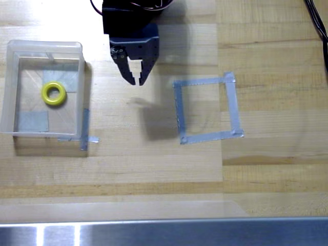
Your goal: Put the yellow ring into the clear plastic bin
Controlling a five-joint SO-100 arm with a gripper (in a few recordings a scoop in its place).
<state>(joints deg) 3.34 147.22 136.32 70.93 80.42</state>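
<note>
In the overhead view, the ring (pixel 54 94) lay flat inside the bin (pixel 10 92), close to the middle of its floor. It was bright yellow, and you could see the round hole in it. The bin sat on the left side of the table (pixel 271 174). Its walls were cloudy, and grey tape patches (pixel 33 122) showed through its bottom. A bit of grey tape (pixel 85 134) stuck out from under the bin's lower right corner. The gripper (pixel 137 78) was near the top of the picture, to the right of the bin and not touching it. It was dark blue and pointed down the picture. Its two fingers (pixel 127 73) were only a little apart, with a small gap between the tips, and there was nothing between them. A soft shadow (pixel 159 123) lay on the wood below the gripper. To the right of the gripper there was a square outline (pixel 233 105) made of grey tape, with bare wood inside it. The square was well apart from the bin. The table was made of light wooden boards. A shiny metal strip (pixel 164 233) ran along the bottom edge of the picture. Some black cables (pixel 316 23) hung in the top right corner.
</note>
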